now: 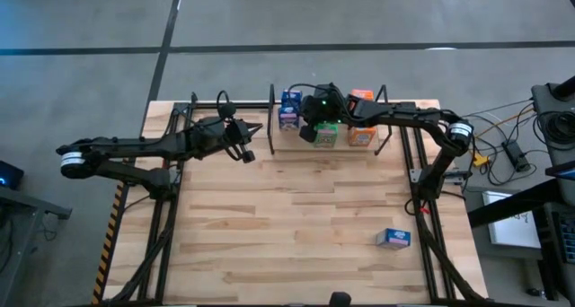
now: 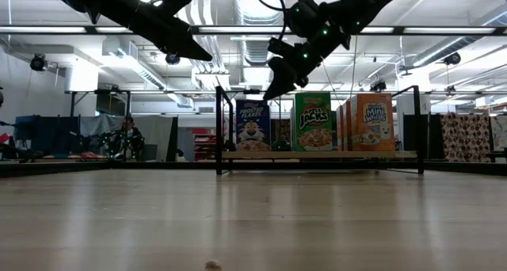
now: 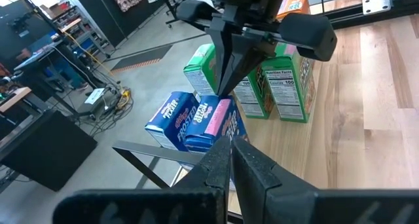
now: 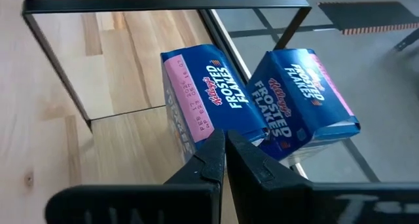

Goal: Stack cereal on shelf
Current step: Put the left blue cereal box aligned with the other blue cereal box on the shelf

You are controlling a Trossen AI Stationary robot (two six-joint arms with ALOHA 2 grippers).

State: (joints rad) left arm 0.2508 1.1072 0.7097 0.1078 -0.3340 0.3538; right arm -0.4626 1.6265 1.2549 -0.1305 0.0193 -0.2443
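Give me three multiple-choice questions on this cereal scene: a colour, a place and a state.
1. What colour are the cereal boxes at the small black-framed wooden shelf's end nearest the left arm? A blue B green C orange
2. Where does the stray blue cardboard box lie? A on the shelf B on the light-wood tabletop C atop an orange box
3. The right gripper above the shelf is: A open B shut on a box C shut, empty
Answers: A, blue boxes stand there; B, it lies alone; C, fingers meet around nothing.

Two matte black arms with white elbow bands, looped cables, and a green light on the right tool [image 1: 316,118].
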